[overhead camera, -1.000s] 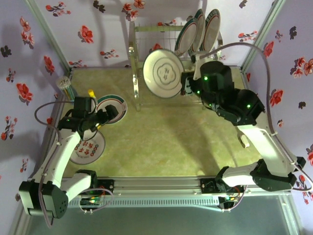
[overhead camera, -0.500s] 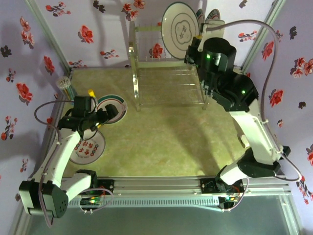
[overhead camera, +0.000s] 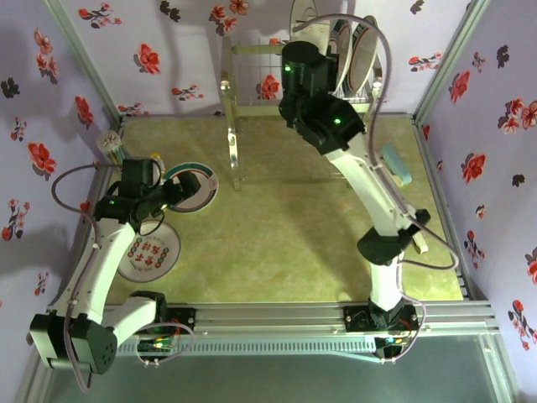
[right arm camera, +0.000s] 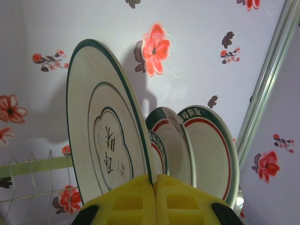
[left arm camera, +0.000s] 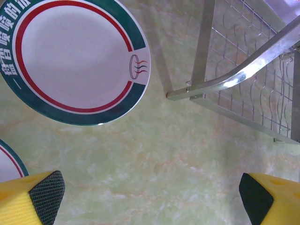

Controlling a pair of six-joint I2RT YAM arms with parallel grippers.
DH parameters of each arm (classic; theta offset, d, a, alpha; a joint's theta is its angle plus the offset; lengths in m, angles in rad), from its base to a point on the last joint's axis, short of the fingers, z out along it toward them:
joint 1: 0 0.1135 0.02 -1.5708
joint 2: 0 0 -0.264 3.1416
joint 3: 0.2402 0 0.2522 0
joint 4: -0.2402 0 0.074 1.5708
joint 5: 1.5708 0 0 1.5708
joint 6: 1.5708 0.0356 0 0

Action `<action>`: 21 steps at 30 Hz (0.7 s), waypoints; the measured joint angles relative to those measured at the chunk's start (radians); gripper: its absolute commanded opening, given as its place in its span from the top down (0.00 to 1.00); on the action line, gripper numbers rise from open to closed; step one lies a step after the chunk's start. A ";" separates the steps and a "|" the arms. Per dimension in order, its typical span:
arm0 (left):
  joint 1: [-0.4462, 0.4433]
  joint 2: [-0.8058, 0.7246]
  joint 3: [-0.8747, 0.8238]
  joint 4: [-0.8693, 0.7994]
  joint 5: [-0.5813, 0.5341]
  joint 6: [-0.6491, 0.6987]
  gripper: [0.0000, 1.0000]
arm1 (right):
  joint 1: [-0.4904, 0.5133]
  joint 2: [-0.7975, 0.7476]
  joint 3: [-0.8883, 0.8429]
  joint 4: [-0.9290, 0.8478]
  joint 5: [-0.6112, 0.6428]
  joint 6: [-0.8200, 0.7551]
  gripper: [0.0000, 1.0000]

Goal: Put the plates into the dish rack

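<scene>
Right gripper (right arm camera: pixel 154 183): yellow fingers pressed together, clamped on the bottom rim of the motif plate (right arm camera: pixel 105 140). The plate is held upright on edge, its motif face turned to the left of the wrist frame.

In the top view, that plate is carried over the middle of the dish rack (overhead camera: pixel 231 134), at the upper centre of the frame. Whether it is seated in a slot cannot be told.

Rack contents: the racked plates (right arm camera: pixel 211 150) are stood on edge just behind the held one, right of centre in the wrist frame. Green and red rim bands are seen on them. At least two are counted, and a third rim is possibly wedged between them. The left part of the basket is seen as bare wire.

Left gripper (left arm camera: pixel 150 199): jaws spread wide apart, one yellow tip in each lower corner of the wrist frame, nothing between them. It is hung over the table (overhead camera: pixel 294 243), at the left of the top view.

On the table, outside the rack:
- The green-banded plate (left arm camera: pixel 75 56) is laid flat at the upper left of the left wrist frame, near the rack's leg but apart from it.
- The red-patterned plate (overhead camera: pixel 151 252) is laid flat at the lower left of the top view, partly covered by the left arm.
</scene>
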 measured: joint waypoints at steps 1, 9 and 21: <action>0.000 0.000 0.000 -0.001 0.000 0.003 0.00 | -0.003 0.027 0.020 0.000 0.008 -0.008 1.00; 0.000 0.000 0.000 -0.011 -0.004 0.042 0.00 | -0.034 0.159 0.102 -0.018 0.021 -0.010 1.00; 0.000 0.000 -0.008 -0.016 -0.005 0.081 0.00 | -0.087 0.209 0.151 -0.100 -0.047 0.109 1.00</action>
